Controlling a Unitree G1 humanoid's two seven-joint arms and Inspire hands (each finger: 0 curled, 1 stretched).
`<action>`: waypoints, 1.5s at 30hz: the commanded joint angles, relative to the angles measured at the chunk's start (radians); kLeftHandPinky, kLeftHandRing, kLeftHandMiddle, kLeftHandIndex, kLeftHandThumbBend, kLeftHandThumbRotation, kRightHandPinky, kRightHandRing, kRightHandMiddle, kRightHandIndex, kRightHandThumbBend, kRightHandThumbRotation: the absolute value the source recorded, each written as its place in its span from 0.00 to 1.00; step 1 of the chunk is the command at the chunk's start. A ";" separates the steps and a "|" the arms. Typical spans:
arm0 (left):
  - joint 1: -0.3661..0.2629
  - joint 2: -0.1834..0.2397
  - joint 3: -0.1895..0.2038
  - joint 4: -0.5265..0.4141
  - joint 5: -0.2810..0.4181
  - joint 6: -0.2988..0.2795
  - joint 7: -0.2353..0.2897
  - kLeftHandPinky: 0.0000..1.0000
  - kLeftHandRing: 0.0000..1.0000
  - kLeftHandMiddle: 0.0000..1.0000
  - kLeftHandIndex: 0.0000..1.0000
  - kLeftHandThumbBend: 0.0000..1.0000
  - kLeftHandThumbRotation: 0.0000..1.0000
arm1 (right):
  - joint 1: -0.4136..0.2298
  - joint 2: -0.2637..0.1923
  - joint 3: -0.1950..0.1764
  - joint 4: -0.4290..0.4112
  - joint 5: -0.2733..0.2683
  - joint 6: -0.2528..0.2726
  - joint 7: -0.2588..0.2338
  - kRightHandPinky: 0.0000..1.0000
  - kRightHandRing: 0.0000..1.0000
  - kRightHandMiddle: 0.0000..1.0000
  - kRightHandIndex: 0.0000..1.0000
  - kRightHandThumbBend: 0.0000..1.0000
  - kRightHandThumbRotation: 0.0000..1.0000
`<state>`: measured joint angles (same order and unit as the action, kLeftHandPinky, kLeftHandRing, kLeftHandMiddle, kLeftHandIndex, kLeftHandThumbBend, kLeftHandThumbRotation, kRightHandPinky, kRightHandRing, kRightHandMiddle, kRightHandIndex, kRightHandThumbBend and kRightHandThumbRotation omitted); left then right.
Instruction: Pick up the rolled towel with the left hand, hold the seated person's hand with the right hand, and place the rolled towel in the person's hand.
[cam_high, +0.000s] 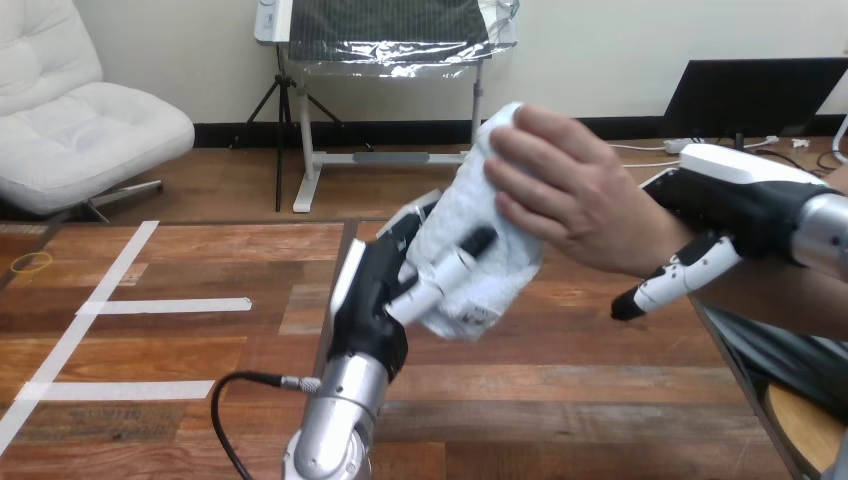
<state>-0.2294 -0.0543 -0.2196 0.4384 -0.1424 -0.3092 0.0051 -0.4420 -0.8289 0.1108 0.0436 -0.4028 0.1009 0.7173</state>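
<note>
Left forearm (335, 420) entered at the bottom edge. Left hand (372, 295) was half open around the lower half of the rolled towel (470, 285), held up off the table (180, 350). Towel's long axis ran near upright, top leaning right. Person's hand (575, 185), reaching in from the right, lay over the towel's upper end, touching it. Right hand (740, 180) sat against the person's wrist, partly behind it; grip could not be determined. Judgement: the towel met the person's hand up and right of the left hand, so a release there looked due next.
</note>
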 joint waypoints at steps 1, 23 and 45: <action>0.008 -0.074 0.010 -0.096 -0.017 0.013 -0.013 0.95 0.94 0.92 0.91 0.76 0.99 | 0.029 0.000 -0.037 -0.036 0.044 0.043 0.015 0.67 0.79 0.82 0.83 1.00 0.56; 0.084 -0.035 0.035 -0.218 -0.016 0.071 -0.022 1.00 1.00 0.97 0.95 0.79 1.00 | 0.129 -0.031 -0.110 -0.095 0.103 -0.008 -0.001 0.70 0.88 0.91 0.91 1.00 0.79; 0.154 -0.031 0.048 -0.289 -0.022 0.072 -0.041 1.00 1.00 0.97 0.95 0.81 1.00 | 0.236 0.024 -0.199 -0.150 0.121 -0.065 -0.197 0.67 0.87 0.89 0.93 1.00 0.93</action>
<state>-0.0576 -0.0464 -0.1797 0.2245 -0.1624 -0.2235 -0.0235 -0.2031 -0.8444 -0.0335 -0.0758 -0.2917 0.0740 0.6042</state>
